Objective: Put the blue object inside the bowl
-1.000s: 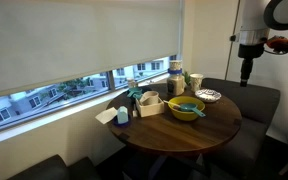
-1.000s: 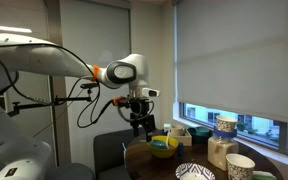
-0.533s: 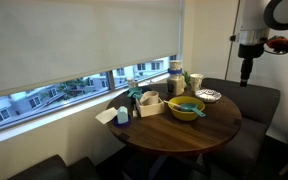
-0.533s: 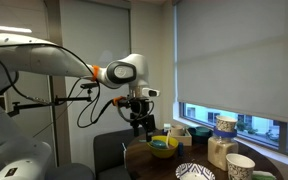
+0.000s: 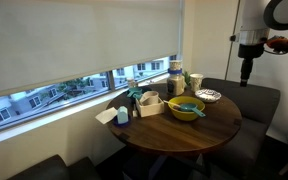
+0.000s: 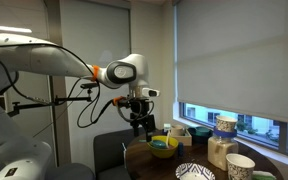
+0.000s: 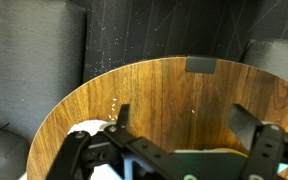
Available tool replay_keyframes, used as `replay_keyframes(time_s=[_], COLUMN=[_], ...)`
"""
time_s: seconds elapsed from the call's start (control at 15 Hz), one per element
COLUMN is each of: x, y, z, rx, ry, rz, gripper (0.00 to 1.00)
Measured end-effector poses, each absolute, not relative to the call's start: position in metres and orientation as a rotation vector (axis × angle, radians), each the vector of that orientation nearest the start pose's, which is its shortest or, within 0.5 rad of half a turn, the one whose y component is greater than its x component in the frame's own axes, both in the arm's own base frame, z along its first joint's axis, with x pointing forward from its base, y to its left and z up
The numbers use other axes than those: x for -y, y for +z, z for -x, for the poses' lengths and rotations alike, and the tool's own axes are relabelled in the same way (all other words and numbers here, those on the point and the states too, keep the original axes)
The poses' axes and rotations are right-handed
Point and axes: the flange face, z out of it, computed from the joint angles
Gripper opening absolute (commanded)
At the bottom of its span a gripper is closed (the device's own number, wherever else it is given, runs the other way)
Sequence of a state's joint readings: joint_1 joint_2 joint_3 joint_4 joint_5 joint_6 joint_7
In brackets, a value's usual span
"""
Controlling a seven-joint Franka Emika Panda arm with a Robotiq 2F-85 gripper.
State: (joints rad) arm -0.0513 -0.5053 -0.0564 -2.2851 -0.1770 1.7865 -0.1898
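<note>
A yellow bowl (image 5: 186,110) sits near the middle of the round wooden table (image 5: 199,132). It also shows in an exterior view (image 6: 163,149). A small light-blue object (image 5: 187,105) lies inside the bowl and shows as a turquoise spot in an exterior view (image 6: 159,143). My gripper (image 5: 246,77) hangs in the air over the table, well above and apart from the bowl, as in an exterior view (image 6: 139,127). In the wrist view my gripper (image 7: 184,120) is open and empty over bare wood, with the bowl's yellow rim (image 7: 220,153) at the bottom edge.
A light blue carton (image 5: 123,117), a white napkin (image 5: 106,116), a wooden box with a white cup (image 5: 150,103), jars (image 5: 174,72), a green cup (image 5: 195,81) and a patterned dish (image 5: 208,96) crowd the table's window side. Dark seats (image 5: 259,100) surround the table.
</note>
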Motion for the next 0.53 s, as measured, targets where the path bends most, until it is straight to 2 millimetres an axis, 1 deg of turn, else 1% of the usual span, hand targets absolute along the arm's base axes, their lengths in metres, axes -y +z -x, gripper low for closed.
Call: replay_keyframes(time_s=[0.53], x=[0.0610], y=[0.5446], z=[-0.3970], rx=[0.208], ry=[0.024], rz=[3.280], gripper=[1.00])
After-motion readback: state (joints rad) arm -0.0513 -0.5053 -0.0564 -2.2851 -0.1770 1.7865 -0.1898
